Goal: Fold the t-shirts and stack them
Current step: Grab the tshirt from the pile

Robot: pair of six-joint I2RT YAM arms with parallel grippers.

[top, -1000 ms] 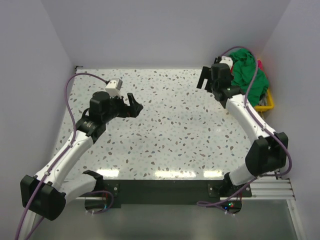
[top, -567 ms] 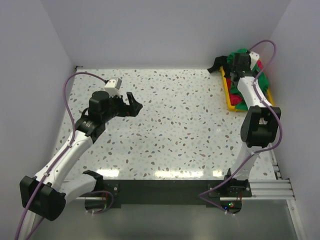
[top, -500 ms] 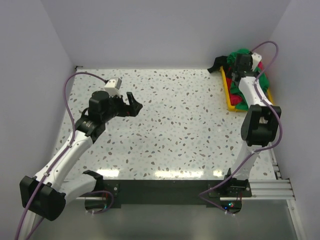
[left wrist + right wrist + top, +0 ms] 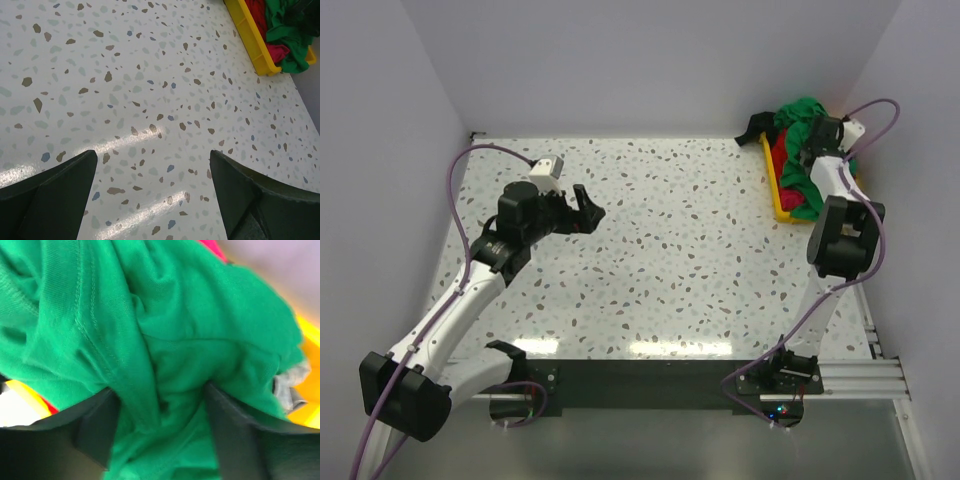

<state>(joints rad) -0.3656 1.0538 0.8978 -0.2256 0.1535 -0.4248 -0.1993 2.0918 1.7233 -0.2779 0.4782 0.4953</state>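
A crumpled pile of t-shirts lies in the yellow tray (image 4: 781, 210) at the table's back right. The bright green shirt (image 4: 800, 110) is on top, with red cloth (image 4: 781, 158) under it. My right gripper (image 4: 806, 138) is down in the pile. In the right wrist view green shirt cloth (image 4: 190, 325) fills the frame, and the right gripper (image 4: 160, 390) is open with a bunched fold between its fingers (image 4: 97, 427). My left gripper (image 4: 586, 210) hovers open and empty over the table's left half. In its wrist view (image 4: 152, 155) the green shirt (image 4: 287, 22) and pink-red cloth (image 4: 276, 50) show far off.
The speckled table (image 4: 660, 250) is walled at the back and both sides. The tray (image 4: 250, 37) sits against the right wall. A black item (image 4: 752, 126) lies at the tray's back-left corner. The right arm reaches from the table's front edge into the tray.
The right arm has swung from over the table's back right to the tray and pushed its gripper into the green shirt. The left arm has not moved.
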